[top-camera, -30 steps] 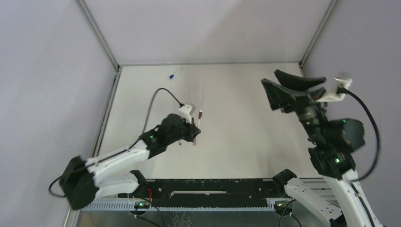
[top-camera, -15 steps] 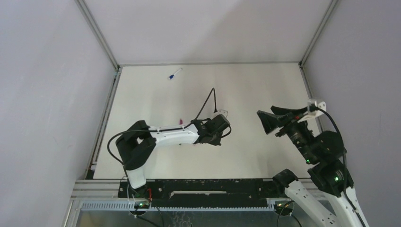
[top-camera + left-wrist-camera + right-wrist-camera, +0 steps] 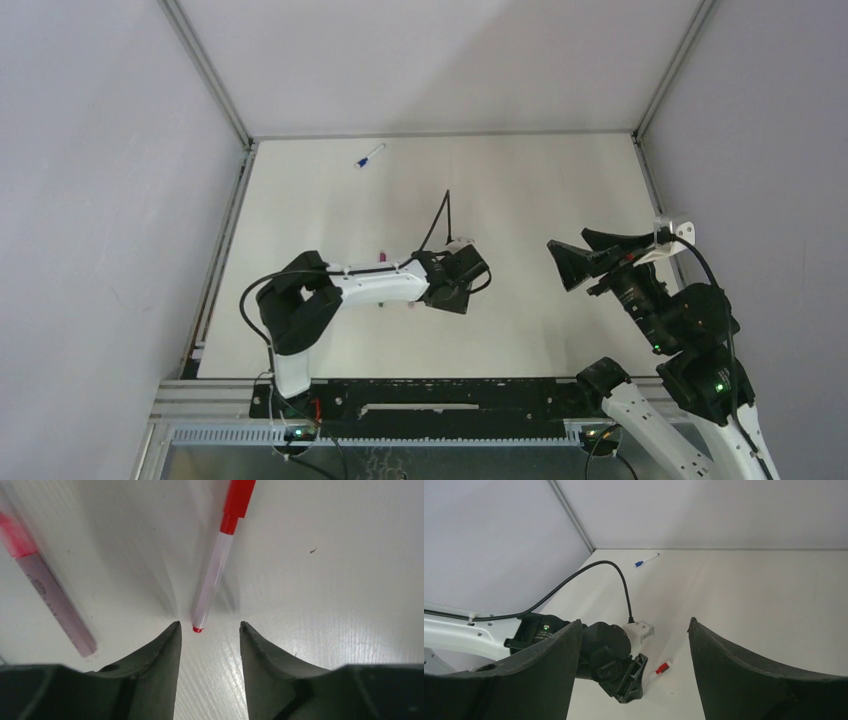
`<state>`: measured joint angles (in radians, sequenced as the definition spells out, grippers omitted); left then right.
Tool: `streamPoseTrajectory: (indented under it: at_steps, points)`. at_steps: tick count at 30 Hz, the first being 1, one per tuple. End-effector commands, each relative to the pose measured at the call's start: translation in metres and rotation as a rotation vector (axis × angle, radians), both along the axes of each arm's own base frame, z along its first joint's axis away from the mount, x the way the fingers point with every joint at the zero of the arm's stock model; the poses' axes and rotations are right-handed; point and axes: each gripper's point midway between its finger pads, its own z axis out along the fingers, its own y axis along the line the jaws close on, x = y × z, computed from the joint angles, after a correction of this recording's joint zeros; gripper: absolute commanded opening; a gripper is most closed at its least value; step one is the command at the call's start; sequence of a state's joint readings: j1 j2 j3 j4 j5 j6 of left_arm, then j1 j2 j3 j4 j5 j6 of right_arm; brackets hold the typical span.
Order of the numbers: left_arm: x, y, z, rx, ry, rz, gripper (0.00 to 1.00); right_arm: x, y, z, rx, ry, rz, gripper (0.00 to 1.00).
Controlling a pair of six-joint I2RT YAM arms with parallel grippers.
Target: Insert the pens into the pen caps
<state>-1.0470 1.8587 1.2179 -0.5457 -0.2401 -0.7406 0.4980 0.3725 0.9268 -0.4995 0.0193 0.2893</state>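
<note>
A pen (image 3: 212, 575) with a white barrel and its red pen cap (image 3: 239, 497) on lies flat on the table. Its barrel end sits just beyond my left gripper (image 3: 209, 626), which is open and touches nothing. A second pen (image 3: 52, 605), grey with a pink cap (image 3: 14, 532), lies to its left. In the top view my left gripper (image 3: 455, 290) points down at mid-table and hides the red-capped pen. My right gripper (image 3: 567, 238) hovers open and empty to the right. From the right wrist view, the red cap (image 3: 662, 668) shows beside the left wrist.
A blue-capped pen (image 3: 370, 155) lies near the far left corner of the table, also seen as the blue-capped pen (image 3: 646, 560) from the right wrist. The left arm's black cable (image 3: 440, 215) arcs above its wrist. Grey walls and metal frame posts (image 3: 205, 70) enclose the table.
My left arm carried the red-capped pen right to mid-table, then opened its jaws and left the pen lying there. My right arm dropped lower and nearer, its jaws a little wider.
</note>
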Motion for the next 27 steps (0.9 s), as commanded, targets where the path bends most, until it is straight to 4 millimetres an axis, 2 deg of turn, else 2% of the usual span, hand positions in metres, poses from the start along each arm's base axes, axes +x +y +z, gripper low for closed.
streamPoseTrajectory:
  at_steps: [1, 3, 4, 7, 10, 13, 15, 17, 19, 20, 23, 27]
  points:
    - [0.023, -0.011, 0.056, -0.064, -0.103, 0.037, 0.62, 0.003, -0.005, 0.001, -0.036, -0.014, -0.025, 0.86]
    - [0.041, 0.000, 0.088, -0.056, -0.177, 0.035, 0.75, 0.005, -0.003, -0.001, -0.047, -0.013, -0.022, 0.88]
    - [0.053, 0.007, 0.109, -0.056, -0.232, 0.033, 0.77, 0.006, -0.002, -0.002, -0.050, -0.010, -0.015, 0.89]
    - [0.103, 0.054, 0.172, -0.084, -0.365, 0.062, 0.78, 0.008, 0.008, -0.007, -0.067, -0.001, 0.032, 0.90]
    - [0.158, 0.109, 0.201, -0.088, -0.454, 0.058, 0.79, 0.009, 0.021, -0.010, -0.082, 0.009, 0.092, 0.90]
    - [0.209, 0.147, 0.205, 0.007, -0.508, -0.008, 0.79, 0.010, 0.033, -0.011, -0.083, 0.015, 0.152, 0.92]
    - [0.244, 0.163, 0.201, 0.115, -0.533, -0.060, 0.79, 0.010, 0.040, -0.009, -0.077, 0.013, 0.191, 0.92]
    - [0.278, 0.171, 0.192, 0.157, -0.529, -0.096, 0.78, 0.010, 0.049, -0.006, -0.070, 0.008, 0.234, 0.93]
    - [0.310, 0.179, 0.177, 0.164, -0.519, -0.095, 0.77, 0.011, 0.056, -0.006, -0.066, 0.011, 0.264, 0.94]
    - [0.324, 0.184, 0.181, 0.148, -0.539, -0.080, 0.77, 0.013, 0.059, -0.007, -0.066, 0.015, 0.276, 0.94]
    - [0.362, 0.197, 0.176, 0.062, -0.585, -0.025, 0.77, 0.017, 0.067, -0.011, -0.068, 0.038, 0.307, 0.95]
    - [0.402, 0.221, 0.177, 0.002, -0.639, 0.044, 0.78, 0.024, 0.077, -0.019, -0.079, 0.074, 0.340, 0.95]
